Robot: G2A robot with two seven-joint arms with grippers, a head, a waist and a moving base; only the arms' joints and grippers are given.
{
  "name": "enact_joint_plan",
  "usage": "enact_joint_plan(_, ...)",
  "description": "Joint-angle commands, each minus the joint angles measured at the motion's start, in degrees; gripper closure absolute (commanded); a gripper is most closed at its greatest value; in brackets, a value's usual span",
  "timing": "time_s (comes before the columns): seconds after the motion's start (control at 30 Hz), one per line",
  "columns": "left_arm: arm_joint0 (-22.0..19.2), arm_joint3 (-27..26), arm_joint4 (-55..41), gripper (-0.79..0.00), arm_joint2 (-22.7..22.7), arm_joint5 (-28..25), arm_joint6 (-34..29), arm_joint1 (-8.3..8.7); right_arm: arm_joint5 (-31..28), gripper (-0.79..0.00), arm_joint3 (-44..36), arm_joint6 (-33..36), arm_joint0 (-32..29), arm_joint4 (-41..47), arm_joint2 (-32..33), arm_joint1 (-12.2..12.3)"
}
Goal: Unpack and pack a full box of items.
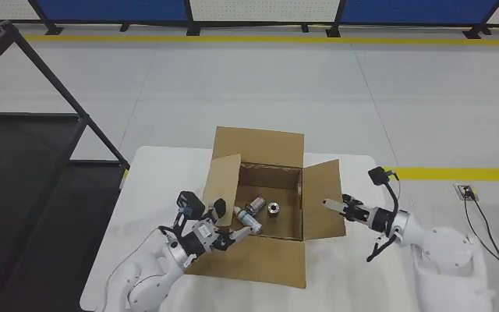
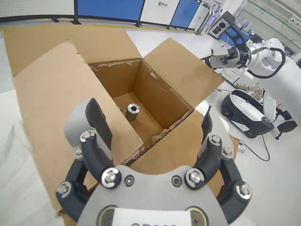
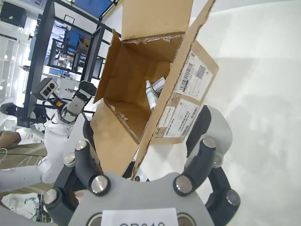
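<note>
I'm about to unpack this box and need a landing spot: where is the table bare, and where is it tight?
The table is bare between the box's left flap and the table's left edge, and at the far right corner. Inside, floor is free right of the metal cylinder. The bottles and the left gripper crowd the box's left side.

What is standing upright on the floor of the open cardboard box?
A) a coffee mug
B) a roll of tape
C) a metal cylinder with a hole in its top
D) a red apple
C: the left wrist view shows a metal cylinder standing on end on the floor of the cardboard box, with a round hole in its top face.
</note>
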Motion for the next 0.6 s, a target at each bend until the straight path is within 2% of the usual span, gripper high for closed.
enact_joint_plan(0.0,-1.2,0.9,1.2,-0.785,1.1,0.8,-0.3,-0.08,-1.4,-0.785,-0.1,0.6,0.4,1.5,-0.8,0.3)
enact_joint_plan(0.27,-3.9,3.6,3.0,-0.785,4.0,2.5,0.0,-0.33,-4.4,-0.785,-1.7,3.2,1.9,9.9,-5.9,1.0)
enact_joint_plan(0.47,-4.6,4.6,2.3,-0.785,4.5,3.0,0.7,-0.36,-1.7,-0.785,-0.8,-1.1,4.3,8.3,-13.8,0.7)
enact_joint_plan(0.57,-4.6,4.6,2.3,-0.785,4.5,3.0,0.7,-0.36,-0.3,-0.785,0.4,-4.4,5.8,3.9,-18.0,0.5)
